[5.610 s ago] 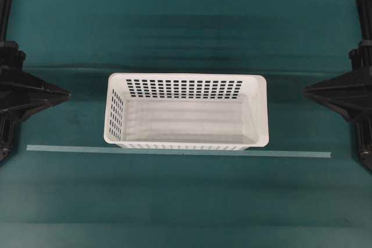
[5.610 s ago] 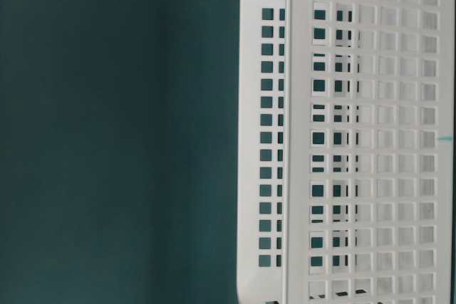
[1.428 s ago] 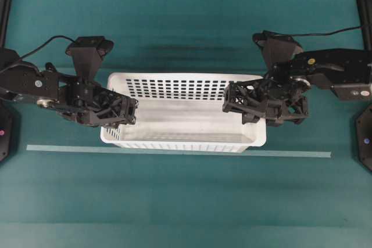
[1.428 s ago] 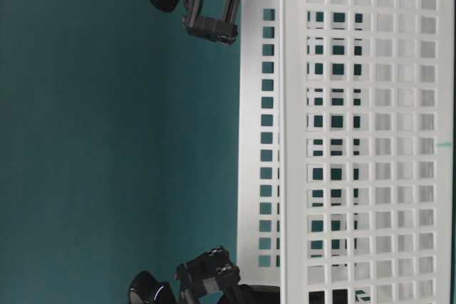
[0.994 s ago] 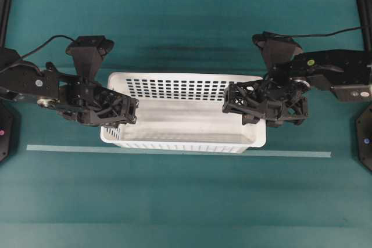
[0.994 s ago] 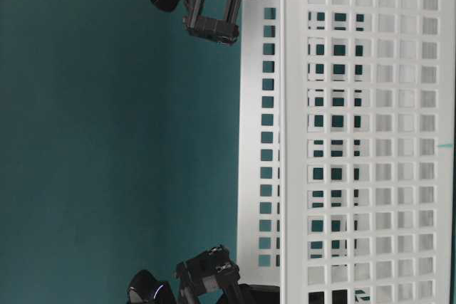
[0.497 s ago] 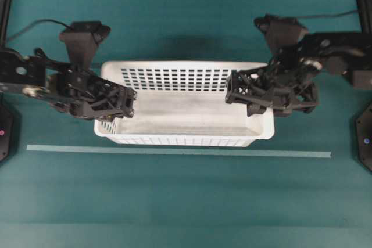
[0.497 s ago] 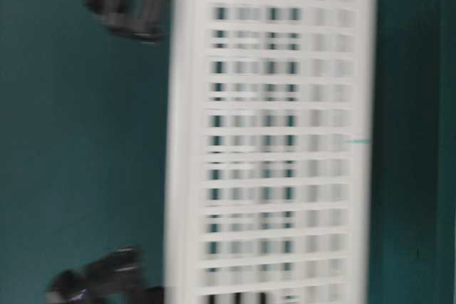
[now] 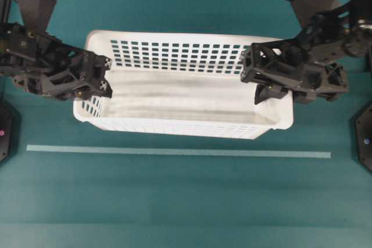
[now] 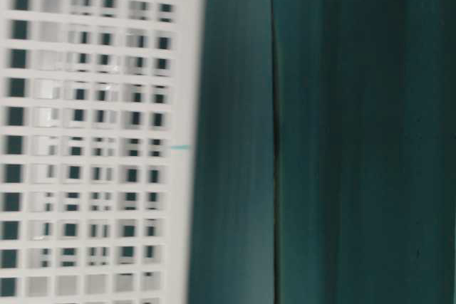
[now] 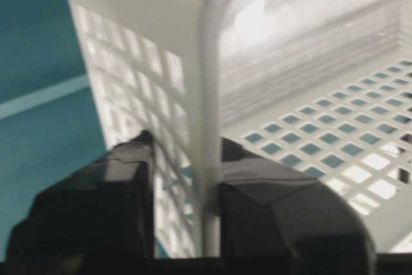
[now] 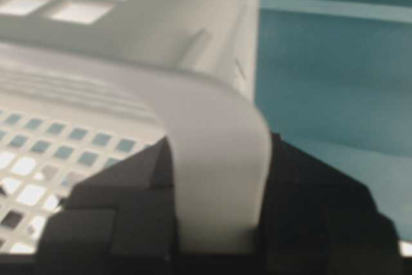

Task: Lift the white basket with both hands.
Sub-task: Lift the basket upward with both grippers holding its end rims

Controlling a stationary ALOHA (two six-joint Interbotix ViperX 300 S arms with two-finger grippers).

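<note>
The white basket (image 9: pixel 180 126) hangs level above the teal table, held at both short ends. My left gripper (image 9: pixel 97 88) is shut on the left end's rim. In the left wrist view the left gripper (image 11: pixel 187 152) has one finger (image 11: pixel 122 178) outside the holed wall and the other (image 11: pixel 270 204) inside, with the rim (image 11: pixel 212 82) between them. My right gripper (image 9: pixel 264 85) is shut on the right end's rim. The right wrist view shows the right gripper (image 12: pixel 219 143) pinching the broad rim (image 12: pixel 219 178). In the table-level view the basket's holed wall (image 10: pixel 92 140) is blurred.
A pale tape line (image 9: pixel 174 152) runs across the teal table in front of the basket. Black arm bases stand at the far left (image 9: pixel 4 132) and far right (image 9: pixel 363 137). A seam (image 10: pixel 274 140) crosses the table cloth.
Both arms have risen with the basket in their grip. It looks larger from overhead and has shifted toward the back. In the table-level view it has slid across the frame.
</note>
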